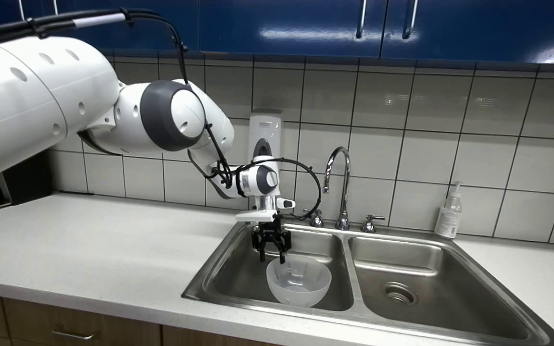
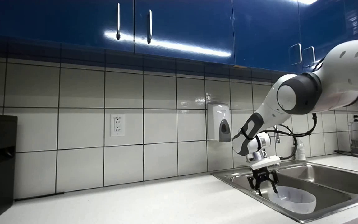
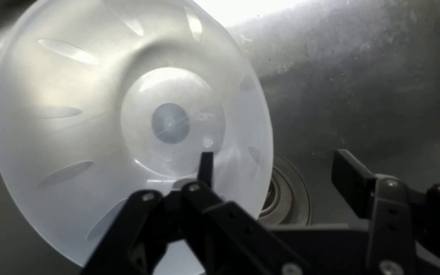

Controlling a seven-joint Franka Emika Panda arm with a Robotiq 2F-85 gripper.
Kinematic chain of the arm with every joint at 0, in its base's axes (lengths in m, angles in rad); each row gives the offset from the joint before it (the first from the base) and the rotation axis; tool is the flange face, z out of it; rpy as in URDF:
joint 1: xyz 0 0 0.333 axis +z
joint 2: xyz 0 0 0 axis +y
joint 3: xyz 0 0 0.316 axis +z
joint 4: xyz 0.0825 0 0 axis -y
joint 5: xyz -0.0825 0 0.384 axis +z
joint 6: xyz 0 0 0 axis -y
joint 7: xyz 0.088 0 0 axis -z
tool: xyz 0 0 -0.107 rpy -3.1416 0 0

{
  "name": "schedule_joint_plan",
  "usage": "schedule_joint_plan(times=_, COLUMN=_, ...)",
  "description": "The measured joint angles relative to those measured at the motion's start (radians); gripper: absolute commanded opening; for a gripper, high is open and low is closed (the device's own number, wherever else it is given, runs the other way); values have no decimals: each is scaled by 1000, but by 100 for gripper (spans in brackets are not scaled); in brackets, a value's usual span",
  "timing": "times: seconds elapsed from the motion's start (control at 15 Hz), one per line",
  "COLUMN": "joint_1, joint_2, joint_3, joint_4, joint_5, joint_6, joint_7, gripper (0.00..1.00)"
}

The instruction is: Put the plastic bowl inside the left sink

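Note:
The plastic bowl [image 1: 301,281] is translucent whitish and stands open side up in the left sink [image 1: 238,269], the left-hand steel basin in both exterior views. The bowl also shows in an exterior view [image 2: 295,200] and fills the left of the wrist view [image 3: 90,137]. My gripper [image 1: 272,259] is open and empty at the bowl's rim. In the wrist view its jaws [image 3: 275,168] straddle the rim, one finger over the bowl's inside and one outside it. I cannot tell how far the fingertips reach below the rim. The bowl partly hides this basin's round drain [image 3: 294,198].
A steel divider [image 1: 354,283] separates the right basin [image 1: 450,307], which has its own drain [image 1: 400,293]. The faucet [image 1: 344,192] and its handles stand behind the sink. A wall dispenser [image 1: 264,129] hangs behind the wrist. A pump bottle [image 1: 449,216] stands at the back right.

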Motion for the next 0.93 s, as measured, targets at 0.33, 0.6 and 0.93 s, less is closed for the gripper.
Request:
schedule_joint_plan(times=0.33, joint_1=-16, joint_2=-119, joint_3=-1, joint_4=-94, joint_5=37, joint_6=2, joint_7=0, gripper=100)
schedule_joint_plan(times=0.6, joint_1=-33, joint_2=-245, joint_3=-3, joint_4=-225, joint_5=43, joint_6=14, joint_7=0, gripper=100)
schedule_joint_plan(times=0.93, joint_1=-18, joint_2=-412, joint_3=-4, joint_4=-447, joint_5=42, joint_6=88, joint_7=-12, gripper=100)
